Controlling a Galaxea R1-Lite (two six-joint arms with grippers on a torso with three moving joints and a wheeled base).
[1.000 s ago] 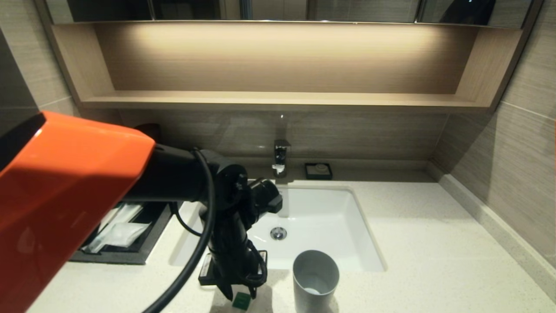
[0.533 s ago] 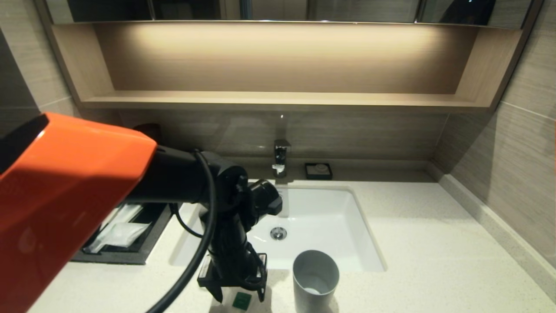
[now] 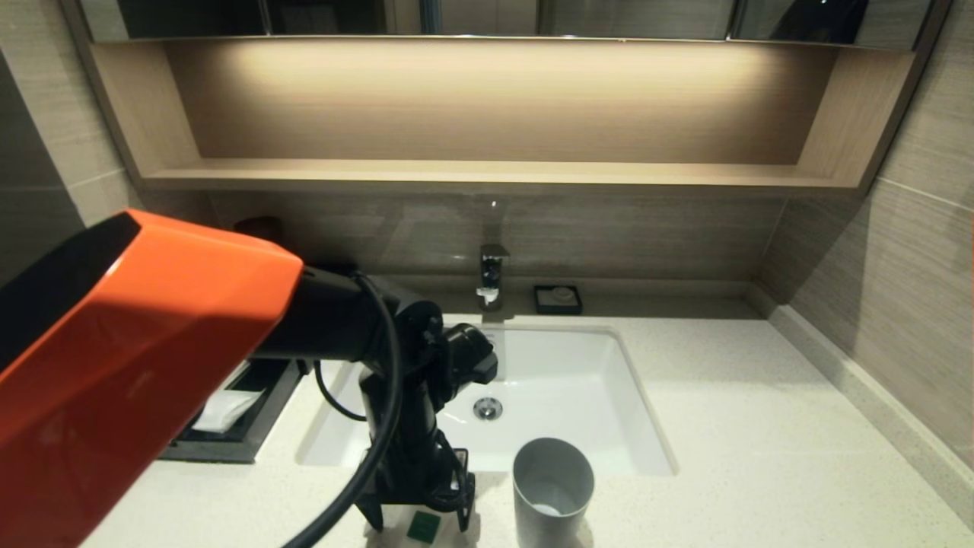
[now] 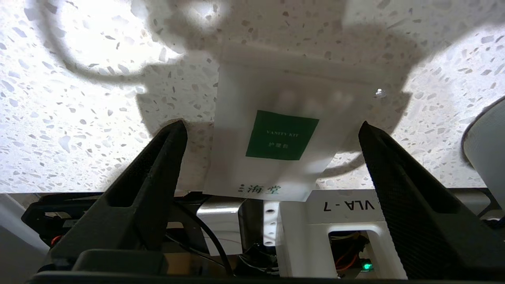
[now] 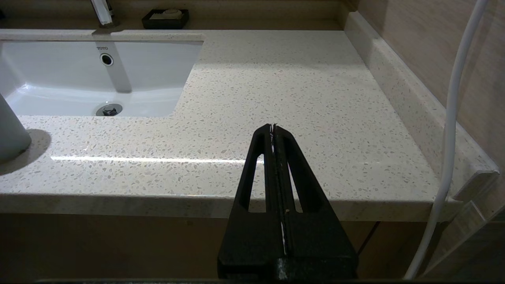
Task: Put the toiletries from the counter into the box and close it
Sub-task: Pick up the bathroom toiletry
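A translucent flat sachet with a green square (image 4: 282, 134) lies on the speckled counter (image 3: 723, 426) near its front edge; it also shows in the head view (image 3: 424, 527). My left gripper (image 3: 418, 524) points straight down over it, open, with one finger (image 4: 158, 177) on each side of the sachet and not touching it (image 4: 271, 124). The black box (image 3: 228, 449) stands at the left with its drawer pulled out and a pale sachet (image 3: 222, 407) inside. The wrapped stick is hidden behind my arm. My right gripper (image 5: 273, 128) is shut and empty, parked at the counter's front edge on the right.
A grey tumbler (image 3: 553, 491) stands just right of the left gripper, in front of the white basin (image 3: 578, 365). A faucet (image 3: 493, 274) and a small black soap dish (image 3: 558, 299) stand at the back wall. The tumbler's edge shows in the right wrist view (image 5: 10, 134).
My left gripper's fingers have spread apart and come down on either side of the green-square sachet. The left arm has shifted slightly right. The sachet has not moved.
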